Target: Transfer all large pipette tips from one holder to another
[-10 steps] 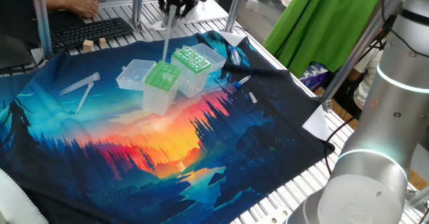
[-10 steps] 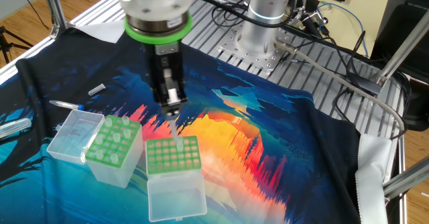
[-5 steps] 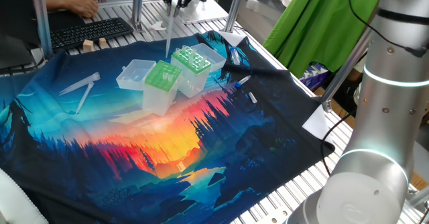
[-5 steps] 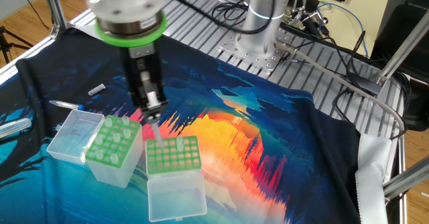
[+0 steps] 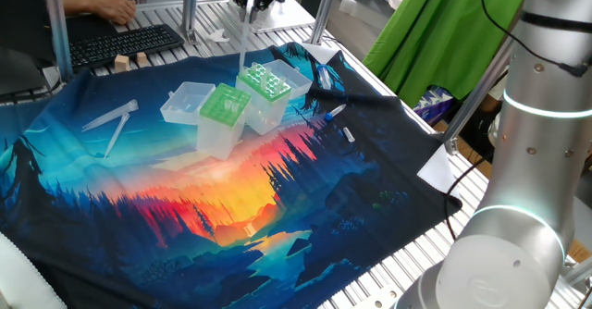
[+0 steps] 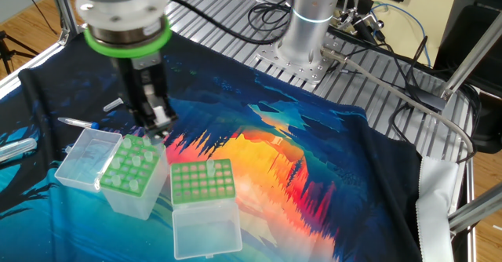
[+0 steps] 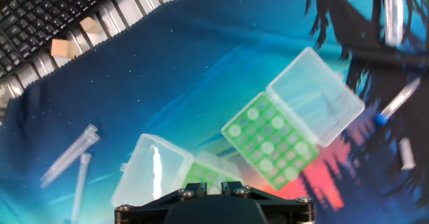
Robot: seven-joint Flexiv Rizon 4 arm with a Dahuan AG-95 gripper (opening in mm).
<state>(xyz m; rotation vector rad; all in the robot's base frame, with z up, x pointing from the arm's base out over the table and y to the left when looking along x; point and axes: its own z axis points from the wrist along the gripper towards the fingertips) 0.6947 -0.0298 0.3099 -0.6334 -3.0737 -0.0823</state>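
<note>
I see the arm has carried the gripper (image 5: 248, 6) sideways since a second ago, from above the translucent box with the plain green plate (image 6: 132, 163) to above the box dotted with standing tips. It sits clenched on one long clear tapering pipette tip (image 5: 244, 43), hanging point-down over that dotted box on the colourful sunset-forest cloth (image 5: 277, 198). The two boxes stand side by side, touching. More clear tips (image 7: 70, 155) lie loose on the cloth's left.

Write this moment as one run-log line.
fingers: shut on tip | tip: raised above plain holder and dotted holder, touching neither
</note>
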